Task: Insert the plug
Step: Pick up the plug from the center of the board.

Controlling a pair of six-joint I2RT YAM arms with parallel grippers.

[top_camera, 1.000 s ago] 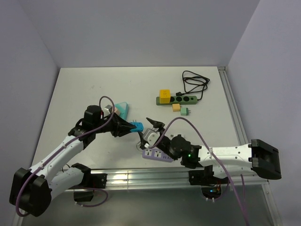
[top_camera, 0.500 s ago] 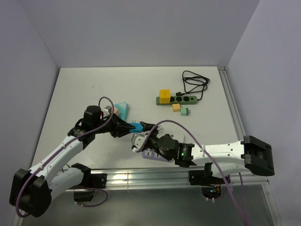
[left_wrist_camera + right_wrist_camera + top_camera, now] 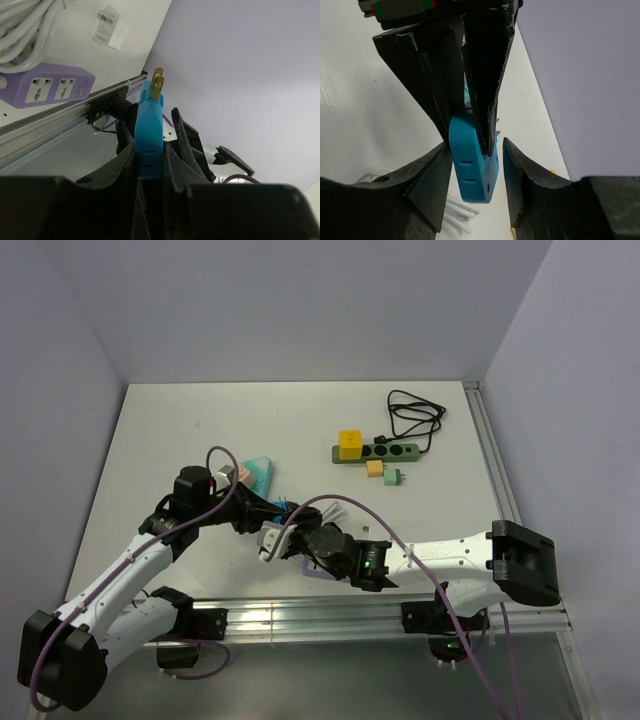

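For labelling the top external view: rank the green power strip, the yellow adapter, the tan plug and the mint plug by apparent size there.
1. green power strip
2. yellow adapter
3. tan plug and mint plug: these look alike, so they are not ranked against each other.

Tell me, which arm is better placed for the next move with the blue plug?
Likely the right: the right claw straddles the blue plug, open, ready to close. The left claw only pinches it, prongs out.
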